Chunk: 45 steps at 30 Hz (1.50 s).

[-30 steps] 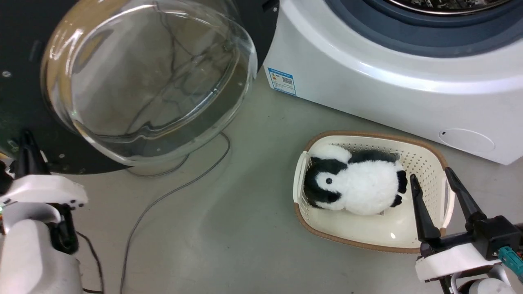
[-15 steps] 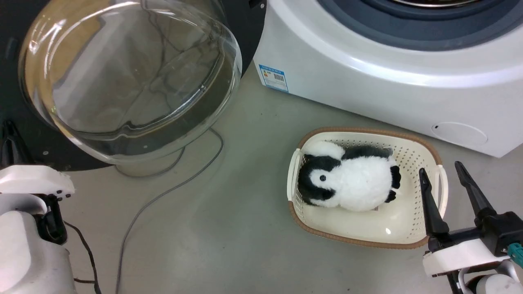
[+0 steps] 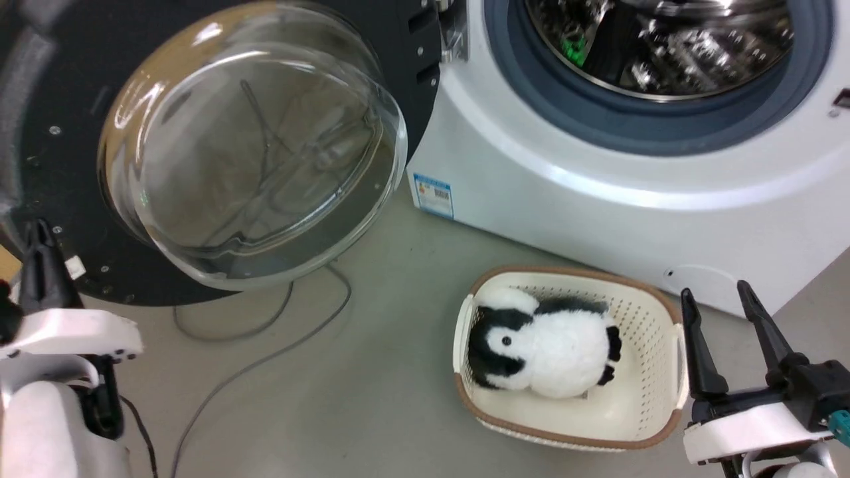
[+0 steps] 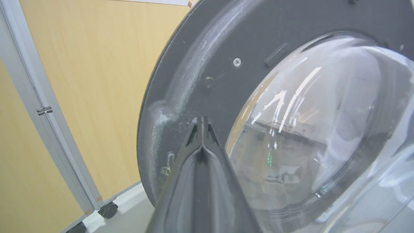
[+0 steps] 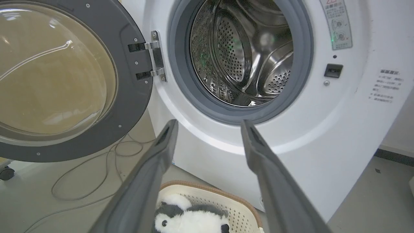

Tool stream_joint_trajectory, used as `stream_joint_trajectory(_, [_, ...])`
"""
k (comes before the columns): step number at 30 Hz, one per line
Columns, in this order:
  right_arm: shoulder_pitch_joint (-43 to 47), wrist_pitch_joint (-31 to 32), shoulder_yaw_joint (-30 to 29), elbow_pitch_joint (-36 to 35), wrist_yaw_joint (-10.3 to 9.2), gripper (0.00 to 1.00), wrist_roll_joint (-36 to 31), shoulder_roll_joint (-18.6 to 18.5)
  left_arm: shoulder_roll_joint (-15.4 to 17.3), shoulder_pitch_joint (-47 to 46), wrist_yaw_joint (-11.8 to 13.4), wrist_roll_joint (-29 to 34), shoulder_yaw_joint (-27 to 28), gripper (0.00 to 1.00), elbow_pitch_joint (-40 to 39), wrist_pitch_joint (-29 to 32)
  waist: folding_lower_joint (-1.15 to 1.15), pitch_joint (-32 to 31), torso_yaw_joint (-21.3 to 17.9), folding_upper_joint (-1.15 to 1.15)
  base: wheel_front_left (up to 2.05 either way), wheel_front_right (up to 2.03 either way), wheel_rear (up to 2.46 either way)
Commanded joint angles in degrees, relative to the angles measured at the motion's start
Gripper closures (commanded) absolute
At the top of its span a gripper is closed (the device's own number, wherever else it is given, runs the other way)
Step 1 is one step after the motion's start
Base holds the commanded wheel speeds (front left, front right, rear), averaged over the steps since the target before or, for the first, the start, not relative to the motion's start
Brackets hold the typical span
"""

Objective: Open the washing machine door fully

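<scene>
Door stands wide; left gripper, pinched shut, aims at its rim (a pusher, likely); right gripper idles open.

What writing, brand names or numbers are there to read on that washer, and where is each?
None reads clearly enough to quote.
Blue label sticker, low on the front of the washing machine: too small.
Warning sticker, upper right of the front: blurred.
Grey printed lines below it: too small.
</scene>
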Motion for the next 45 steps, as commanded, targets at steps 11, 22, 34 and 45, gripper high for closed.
stream_joint_trajectory(11, [3.6,-0.2,-0.6,-2.0,0.03,0.00,3.0,0.2,-4.0,9.9,-1.3,0.7,-6.4,1.00,-10.4,0.1,0.00,-7.3,-4.3,0.00,0.00,0.00,0.00])
stream_joint_trajectory(22, [6.8,-0.2,-1.0,-3.9,0.03,0.00,4.7,0.3,-5.2,17.3,-1.7,-1.2,-12.9,0.00,-14.5,0.1,0.00,-10.9,-9.4,0.00,0.00,0.00,0.00])
stream_joint_trajectory(34, [8.4,-0.2,-0.2,-3.8,0.03,0.00,5.8,0.3,-5.4,22.2,-1.6,-0.3,-18.9,0.00,-15.9,0.1,0.00,-11.9,-15.1,0.00,0.00,0.00,0.00])
stream_joint_trajectory(45, [9.6,-0.2,0.1,-3.2,0.03,0.00,6.2,0.3,-5.5,24.2,-0.3,-1.0,-21.9,0.00,-13.0,0.1,0.00,-12.4,-18.9,0.00,0.00,0.00,0.00])
